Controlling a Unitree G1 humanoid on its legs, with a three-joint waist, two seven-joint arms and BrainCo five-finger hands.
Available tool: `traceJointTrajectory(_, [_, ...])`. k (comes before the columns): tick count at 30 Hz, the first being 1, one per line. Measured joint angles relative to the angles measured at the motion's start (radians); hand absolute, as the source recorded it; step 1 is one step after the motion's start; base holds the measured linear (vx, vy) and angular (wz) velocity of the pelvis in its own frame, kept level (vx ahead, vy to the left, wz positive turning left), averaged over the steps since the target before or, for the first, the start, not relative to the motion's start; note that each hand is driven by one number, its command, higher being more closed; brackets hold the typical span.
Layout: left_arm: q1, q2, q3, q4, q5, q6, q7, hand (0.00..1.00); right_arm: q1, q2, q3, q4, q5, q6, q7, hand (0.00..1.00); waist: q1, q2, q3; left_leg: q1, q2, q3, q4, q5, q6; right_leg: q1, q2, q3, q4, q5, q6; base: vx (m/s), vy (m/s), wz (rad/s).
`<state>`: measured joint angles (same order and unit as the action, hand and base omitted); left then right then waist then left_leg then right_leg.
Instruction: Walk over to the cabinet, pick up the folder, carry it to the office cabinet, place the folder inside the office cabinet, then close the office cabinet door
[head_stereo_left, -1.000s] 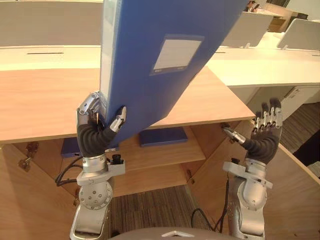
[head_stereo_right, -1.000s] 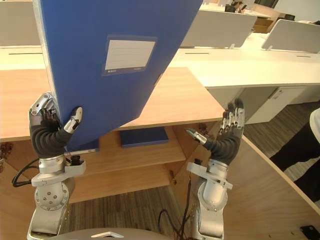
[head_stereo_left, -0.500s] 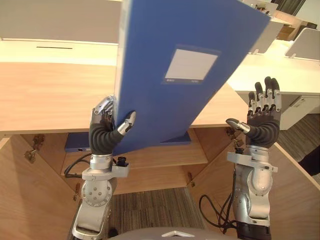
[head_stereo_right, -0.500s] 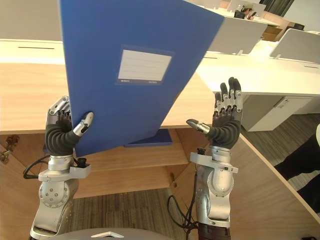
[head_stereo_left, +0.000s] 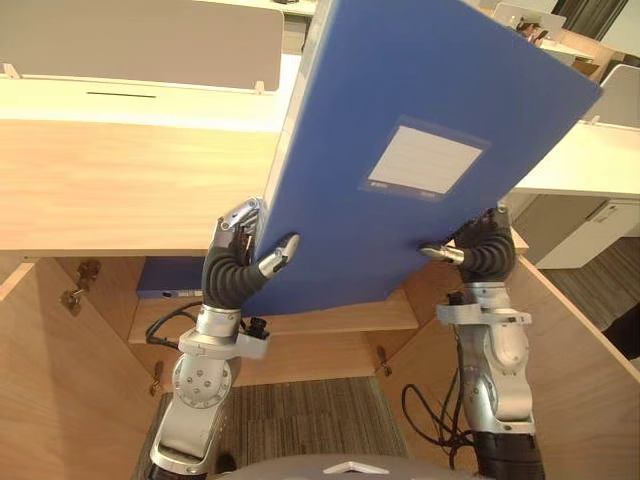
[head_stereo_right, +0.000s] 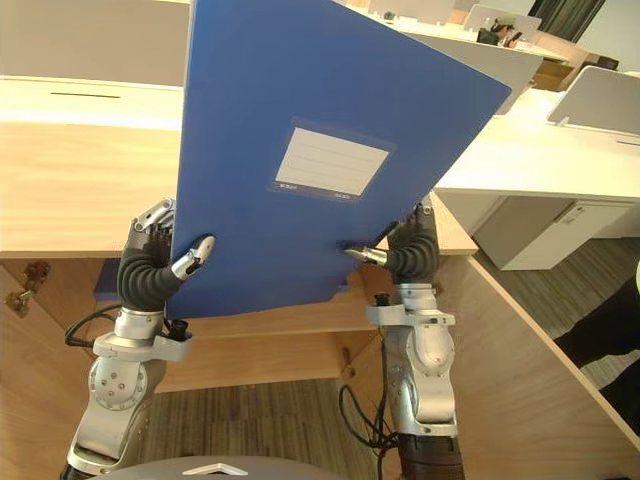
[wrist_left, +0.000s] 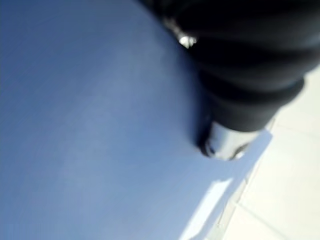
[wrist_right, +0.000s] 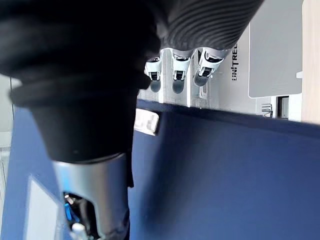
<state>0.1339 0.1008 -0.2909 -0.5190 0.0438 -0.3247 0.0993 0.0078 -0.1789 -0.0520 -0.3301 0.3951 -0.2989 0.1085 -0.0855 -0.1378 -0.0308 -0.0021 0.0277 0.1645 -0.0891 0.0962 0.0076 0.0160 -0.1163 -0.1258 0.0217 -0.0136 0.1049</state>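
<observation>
A large blue folder (head_stereo_left: 400, 160) with a white label (head_stereo_left: 423, 160) is held up, tilted, in front of the open wooden cabinet. My left hand (head_stereo_left: 235, 275) pinches its lower left corner, thumb on the front face and fingers behind. My right hand (head_stereo_left: 485, 255) is open at the lower right edge. In the right wrist view its thumb (wrist_right: 95, 185) lies on the folder's face (wrist_right: 225, 175) and its fingers (wrist_right: 180, 62) reach past the edge behind it. The left wrist view shows the folder (wrist_left: 90, 125) pressed close against the left hand (wrist_left: 240, 90).
The cabinet's wooden top (head_stereo_left: 120, 190) spans the view. Below it a shelf (head_stereo_left: 340, 318) carries another blue folder (head_stereo_left: 170, 277). Open doors stand at the left (head_stereo_left: 50, 380) and right (head_stereo_left: 580, 350). White desks with grey dividers (head_stereo_left: 150, 40) lie behind. A person's dark leg (head_stereo_right: 610, 320) shows at far right.
My right hand, raised and open before, has come in and reached the folder's lower right edge. The folder has shifted right and tilted further.
</observation>
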Motion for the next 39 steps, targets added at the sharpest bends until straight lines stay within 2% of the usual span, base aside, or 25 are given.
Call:
traceJointTrajectory(4, [-0.004,0.000,-0.007,0.005,-0.003,-0.001,0.003,1.00,-0.018,0.000,0.041,0.004,0.010,0.002,0.014,0.00,0.006,-0.001,-0.001,-0.001,0.000,-0.003,0.000,0.003,0.002,0.000,0.000,-0.002,0.000,0.000,0.000,0.00,0.000,0.00])
traceJointTrajectory(5, [-0.007,0.000,-0.006,0.008,-0.003,-0.003,0.003,1.00,-0.018,0.000,0.043,0.006,0.011,0.002,0.015,1.00,0.011,-0.003,-0.002,-0.003,0.000,-0.005,0.000,0.005,0.002,0.000,0.000,-0.004,0.001,0.001,-0.001,0.00,0.005,0.04])
traceJointTrajectory(18, [-0.032,0.007,0.021,0.040,-0.004,-0.014,0.021,1.00,-0.055,-0.011,0.108,0.074,0.053,0.022,0.023,1.00,0.024,-0.008,-0.007,-0.015,0.001,-0.026,0.000,0.018,-0.007,-0.002,0.002,-0.023,0.000,0.003,-0.007,-0.03,0.011,0.05])
traceJointTrajectory(19, [-0.032,0.011,0.027,0.040,-0.004,-0.014,0.024,0.00,-0.055,-0.010,0.113,0.073,0.057,0.022,0.026,1.00,0.025,-0.008,-0.007,-0.016,0.001,-0.026,0.000,0.018,-0.007,-0.002,0.002,-0.023,0.001,0.003,-0.007,-0.03,0.018,0.01])
traceJointTrajectory(28, [-0.017,0.019,0.051,0.040,-0.004,-0.014,0.027,0.00,-0.055,0.009,0.119,0.072,0.068,0.020,0.038,1.00,0.027,-0.014,-0.013,-0.018,0.001,-0.028,0.000,0.019,-0.008,-0.001,0.002,-0.022,-0.003,0.003,-0.006,0.00,0.002,0.00])
traceJointTrajectory(32, [-0.017,0.016,0.063,0.040,-0.004,-0.014,0.029,0.00,-0.055,0.025,0.118,0.071,0.037,0.020,0.034,1.00,0.027,-0.014,-0.014,-0.019,0.001,-0.029,0.000,0.019,-0.008,-0.001,0.003,-0.023,-0.007,0.006,-0.009,0.01,0.000,0.00])
traceJointTrajectory(35, [-0.016,0.008,0.106,0.040,-0.004,-0.014,0.043,0.00,-0.055,0.048,0.115,0.070,0.019,0.020,0.033,1.00,0.027,-0.012,-0.014,-0.017,0.001,-0.030,0.000,0.019,-0.008,0.002,0.004,-0.024,-0.007,0.008,-0.012,0.00,0.000,0.00])
traceJointTrajectory(39, [0.019,-0.038,0.228,0.039,-0.031,-0.018,0.073,0.00,-0.052,0.072,0.081,0.059,0.003,0.020,0.029,1.00,0.027,-0.005,-0.011,-0.014,0.001,-0.034,0.000,0.018,-0.009,0.010,0.004,-0.027,-0.006,0.008,-0.012,0.00,0.000,0.02])
